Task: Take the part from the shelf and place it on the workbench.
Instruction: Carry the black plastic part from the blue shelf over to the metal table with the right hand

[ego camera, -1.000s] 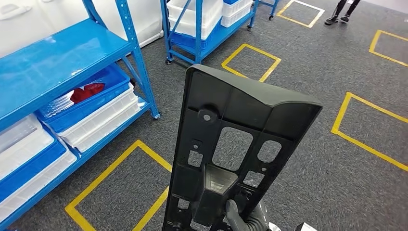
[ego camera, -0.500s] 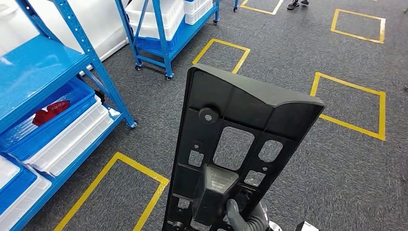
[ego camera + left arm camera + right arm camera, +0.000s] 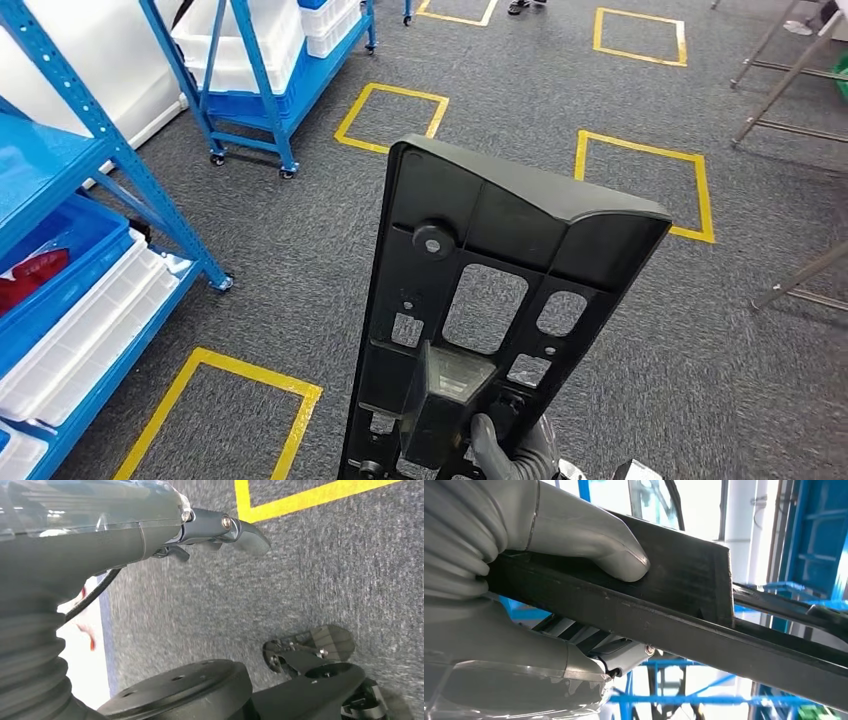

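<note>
The part [image 3: 510,260] is a long black plastic panel with cut-outs and a curved lip on top, standing upright in the middle of the head view. My right hand [image 3: 505,450] grips its lower end from behind. In the right wrist view the grey thumb [image 3: 589,540] presses on the panel's edge [image 3: 684,605] and the fingers wrap underneath. My left hand [image 3: 150,525] hangs over the grey carpet with its fingers stretched out and nothing in it.
A blue shelf [image 3: 60,170] with white and blue bins stands at the left. A blue wheeled cart [image 3: 260,60] with white bins is further back. Yellow taped squares [image 3: 390,118] mark the carpet. Metal frame legs [image 3: 790,90] show at the right. A person's feet [image 3: 528,5] are at the top edge.
The camera has turned right: the shelf and cart have slid toward the left edge, and metal legs have come in at the right. The part stays in my right hand as before.
</note>
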Action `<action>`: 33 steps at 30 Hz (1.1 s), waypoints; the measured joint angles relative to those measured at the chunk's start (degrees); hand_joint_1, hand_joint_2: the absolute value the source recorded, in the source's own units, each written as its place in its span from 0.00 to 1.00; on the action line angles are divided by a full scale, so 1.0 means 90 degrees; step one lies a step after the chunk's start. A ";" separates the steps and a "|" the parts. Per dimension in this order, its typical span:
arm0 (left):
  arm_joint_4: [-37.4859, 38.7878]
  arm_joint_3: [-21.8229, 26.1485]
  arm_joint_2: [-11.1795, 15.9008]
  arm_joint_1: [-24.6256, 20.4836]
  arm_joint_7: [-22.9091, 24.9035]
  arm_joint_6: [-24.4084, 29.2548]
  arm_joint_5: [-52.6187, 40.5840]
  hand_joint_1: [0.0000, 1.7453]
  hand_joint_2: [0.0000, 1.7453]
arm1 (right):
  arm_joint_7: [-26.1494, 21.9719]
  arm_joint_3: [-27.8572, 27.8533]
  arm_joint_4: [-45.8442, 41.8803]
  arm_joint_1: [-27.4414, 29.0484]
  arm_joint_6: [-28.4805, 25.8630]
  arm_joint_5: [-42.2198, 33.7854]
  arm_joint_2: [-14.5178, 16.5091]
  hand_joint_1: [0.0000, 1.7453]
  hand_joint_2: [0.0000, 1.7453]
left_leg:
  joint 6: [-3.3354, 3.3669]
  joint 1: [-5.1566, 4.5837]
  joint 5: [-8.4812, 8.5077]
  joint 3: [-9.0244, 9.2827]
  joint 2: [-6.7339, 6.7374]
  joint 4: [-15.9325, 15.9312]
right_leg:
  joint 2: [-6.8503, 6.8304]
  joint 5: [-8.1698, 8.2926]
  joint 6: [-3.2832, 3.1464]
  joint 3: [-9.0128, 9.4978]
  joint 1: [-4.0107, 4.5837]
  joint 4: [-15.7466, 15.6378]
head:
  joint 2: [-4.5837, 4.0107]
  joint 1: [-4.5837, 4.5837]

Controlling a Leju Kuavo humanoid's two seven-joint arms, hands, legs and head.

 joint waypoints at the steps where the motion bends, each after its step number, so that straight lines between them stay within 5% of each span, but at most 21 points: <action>1: 0.0000 0.0001 0.0002 0.0005 -0.0001 0.0000 0.0004 0.00 1.00 | 0.0000 0.0000 0.0004 0.0001 0.0002 -0.0001 -0.0002 0.89 1.00 | 0.0002 -0.0010 -0.0008 0.0004 0.0090 0.0001 | -0.0033 -0.0031 0.0007 -0.0095 -0.0010 0.0202 | 0.0000 0.0000; 3: 0.0000 0.0001 0.0005 0.0007 -0.0001 0.0001 0.0021 0.00 1.00 | 0.0003 0.0000 0.0009 0.0001 0.0013 -0.0004 -0.0004 0.89 1.00 | -0.0010 -0.0019 -0.0034 0.0032 0.0255 0.0001 | -0.0096 0.0244 -0.0007 0.0116 -0.0019 -0.0167 | 0.0000 0.0000; 5: 0.0000 0.0001 0.0005 0.0009 0.0001 0.0002 0.0039 0.00 1.00 | 0.0013 0.0000 0.0010 -0.0015 0.0040 -0.0009 -0.0004 0.89 1.00 | -0.0048 -0.0034 -0.0074 0.0077 0.0387 0.0003 | -0.0330 0.0596 -0.0067 0.0630 0.0027 -0.1102 | 0.0000 0.0000; 7: 0.0000 0.0001 0.0007 0.0017 0.0003 0.0006 0.0048 0.00 1.00 | 0.0029 -0.0001 0.0011 -0.0053 0.0075 -0.0018 -0.0002 0.89 1.00 | -0.0103 -0.0054 -0.0113 0.0102 0.0491 0.0002 | -0.0492 0.0685 -0.0148 0.0881 0.0098 -0.1597 | 0.0001 0.0000; 9: 0.0000 0.0001 0.0009 0.0008 0.0005 0.0009 0.0056 0.00 1.00 | 0.0041 -0.0002 0.0019 -0.0093 0.0096 -0.0042 -0.0002 0.89 1.00 | -0.0165 -0.0065 -0.0138 0.0135 0.0604 -0.0018 | -0.0390 0.0671 -0.0214 0.0872 0.0123 -0.1644 | 0.0001 0.0000; 12: -0.0002 0.0004 0.0019 -0.0014 0.0006 0.0011 0.0074 0.00 1.00 | 0.0055 -0.0005 0.0049 -0.0169 0.0137 -0.0097 0.0005 0.89 1.00 | -0.0244 -0.0039 -0.0373 0.0053 0.0315 0.0275 | -0.0192 0.0714 -0.0314 0.0914 0.0067 -0.1742 | 0.0000 -0.0001; 14: -0.0002 0.0018 0.0028 -0.0014 -0.0007 0.0013 0.0112 0.00 1.00 | 0.0077 -0.0006 0.0084 -0.0254 0.0183 -0.0133 0.0019 0.89 1.00 | -0.0262 -0.0024 -0.0781 -0.0327 0.0020 0.1079 | -0.0055 0.0725 -0.0361 0.0926 0.0055 -0.1758 | 0.0000 -0.0001; 16: -0.0002 0.0031 0.0030 -0.0040 -0.0027 0.0020 0.0147 0.00 1.00 | 0.0112 -0.0005 0.0128 -0.0297 0.0220 -0.0151 0.0027 0.89 1.00 | -0.0273 -0.0022 -0.0995 -0.0691 -0.0043 0.1800 | 0.0105 0.0723 -0.0375 0.0935 0.0067 -0.1754 | 0.0000 0.0000; 18: -0.0002 0.0035 0.0030 -0.0053 -0.0034 0.0030 0.0156 0.00 1.00 | 0.0132 -0.0005 0.0173 -0.0311 0.0237 -0.0160 0.0027 0.89 1.00 | -0.0263 -0.0017 -0.0695 -0.0655 -0.0070 0.1621 | 0.0287 0.0717 -0.0368 0.0958 0.0067 -0.1739 | 0.0000 0.0000; 21: -0.0001 0.0044 0.0030 -0.0007 -0.0046 0.0048 0.0166 0.00 1.00 | 0.0135 -0.0006 0.0222 -0.0353 0.0273 -0.0172 0.0029 0.89 1.00 | -0.0227 0.0016 -0.0060 -0.0188 -0.0446 0.0416 | 0.0559 0.0696 -0.0303 0.0952 0.0063 -0.1673 | 0.0000 0.0000; 23: 0.0000 0.0060 0.0026 0.0003 -0.0058 0.0052 0.0176 0.00 1.00 | 0.0138 -0.0005 0.0256 -0.0386 0.0299 -0.0177 0.0030 0.89 1.00 | -0.0183 0.0012 -0.0038 -0.0090 -0.0611 0.0125 | 0.0696 0.0719 -0.0221 0.0886 0.0045 -0.1646 | 0.0001 -0.0001; 25: 0.0000 0.0070 0.0012 -0.0008 -0.0058 0.0052 0.0175 0.00 1.00 | 0.0140 -0.0005 0.0284 -0.0399 0.0310 -0.0179 0.0029 0.89 1.00 | -0.0108 0.0008 -0.0013 -0.0070 -0.0487 0.0070 | 0.0792 0.0753 -0.0138 0.0837 0.0026 -0.1657 | 0.0002 -0.0001; 27: 0.0000 0.0072 -0.0007 -0.0003 -0.0058 0.0051 0.0166 0.00 1.00 | 0.0138 -0.0005 0.0301 -0.0418 0.0313 -0.0183 0.0028 0.89 1.00 | -0.0028 0.0023 0.0028 -0.0042 -0.0318 0.0012 | 0.0553 0.0616 -0.0082 0.0724 0.0049 -0.1443 | 0.0001 0.0001; 29: 0.0000 0.0074 -0.0015 0.0021 -0.0056 0.0052 0.0149 0.00 1.00 | 0.0136 -0.0005 0.0324 -0.0450 0.0315 -0.0193 0.0027 0.89 1.00 | 0.0020 0.0004 0.0036 -0.0034 -0.0129 -0.0014 | 0.0155 0.0240 -0.0040 0.0386 0.0047 -0.0734 | 0.0000 0.0001; 31: 0.0000 0.0076 -0.0013 0.0035 -0.0045 0.0053 0.0131 0.00 1.00 | 0.0133 -0.0005 0.0362 -0.0456 0.0315 -0.0208 0.0022 0.89 1.00 | 0.0035 -0.0024 0.0018 -0.0032 0.0058 -0.0012 | -0.0002 -0.0045 0.0000 0.0015 0.0009 0.0033 | 0.0000 0.0000; 33: 0.0000 0.0076 -0.0012 0.0036 -0.0025 0.0053 0.0115 0.00 1.00 | 0.0127 -0.0005 0.0392 -0.0444 0.0313 -0.0218 0.0015 0.89 1.00 | 0.0026 -0.0034 -0.0010 -0.0009 0.0229 -0.0010 | -0.0065 0.0096 0.0017 0.0040 -0.0023 0.0015 | 0.0000 0.0000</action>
